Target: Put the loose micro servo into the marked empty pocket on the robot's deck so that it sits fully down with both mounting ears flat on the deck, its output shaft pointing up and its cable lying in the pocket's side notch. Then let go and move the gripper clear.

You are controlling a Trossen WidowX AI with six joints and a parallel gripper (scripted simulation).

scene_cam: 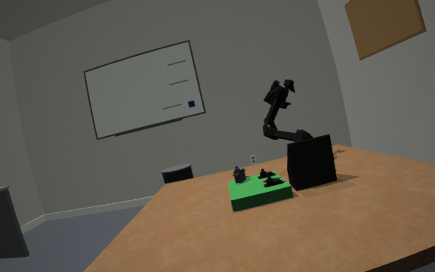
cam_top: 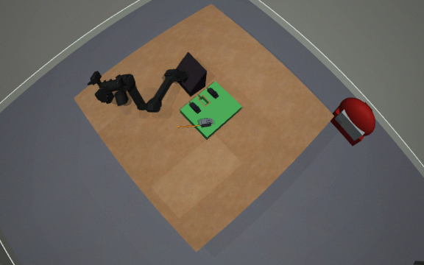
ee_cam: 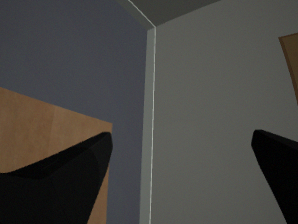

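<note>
The loose grey micro servo (cam_top: pixel 205 122) (scene_cam: pixel 239 175) stands on top of the green deck (cam_top: pixel 228 107) (scene_cam: pixel 260 200), outside the pocket. Its output shaft points up in the exterior view. Its orange cable (cam_top: pixel 188 126) runs left past the deck's edge in the top view. The marked empty pocket (cam_top: pixel 204 100) has an orange outline and lies between two black servos; its inside is not visible in the exterior view. My gripper (ee_cam: pixel 182 139) is open with nothing between its fingers. It is raised far from the servo and deck, on the left in the top view.
Two black servos (cam_top: pixel 195 107) (cam_top: pixel 213 93) sit on the deck on either side of the pocket. A tall dark block (cam_top: pixel 197 70) (scene_cam: pixel 312 162) stands beside the deck, close to the arm's base. A red chair (cam_top: pixel 355 118) is beyond the wooden table's (cam_top: pixel 271 85) right corner.
</note>
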